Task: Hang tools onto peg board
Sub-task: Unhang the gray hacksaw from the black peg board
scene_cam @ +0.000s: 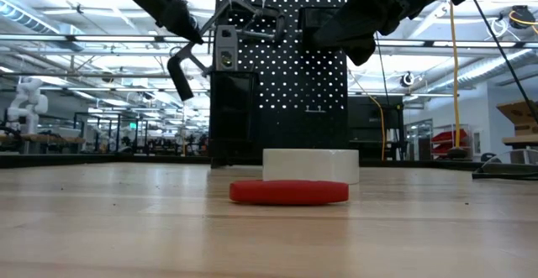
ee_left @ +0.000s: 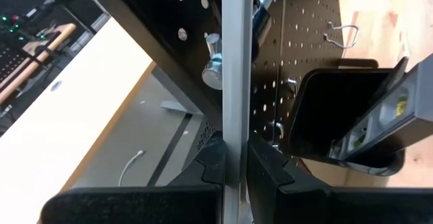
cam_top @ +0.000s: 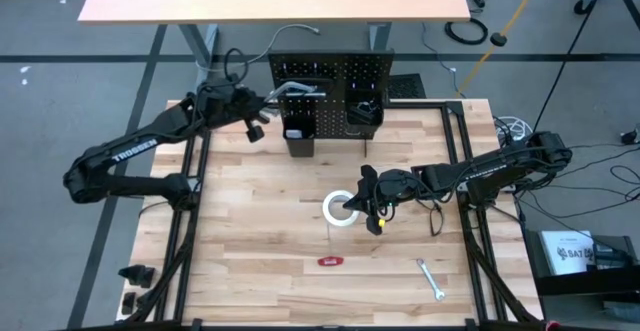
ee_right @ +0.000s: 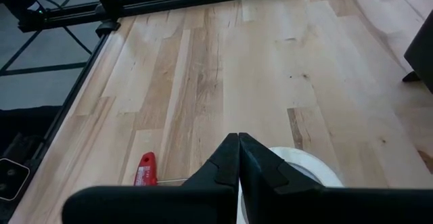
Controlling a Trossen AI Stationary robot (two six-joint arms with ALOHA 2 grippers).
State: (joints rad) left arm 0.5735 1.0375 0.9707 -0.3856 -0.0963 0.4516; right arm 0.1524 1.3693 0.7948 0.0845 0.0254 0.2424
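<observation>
Left gripper (ee_left: 233, 173) clamped on grey bar clamp (ee_left: 237, 82) at peg board (cam_top: 335, 81); right gripper (ee_right: 238, 158) closed, hiding part of white tape roll (ee_right: 304, 166).

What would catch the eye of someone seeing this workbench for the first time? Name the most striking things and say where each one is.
The upright black peg board at the table's far edge stands out first, with the left gripper shut on a grey bar clamp against its face. Mid-table, the right gripper, shut, hovers at a white tape roll. Nearer the front lie a red-handled tool and a small wrench.
</observation>
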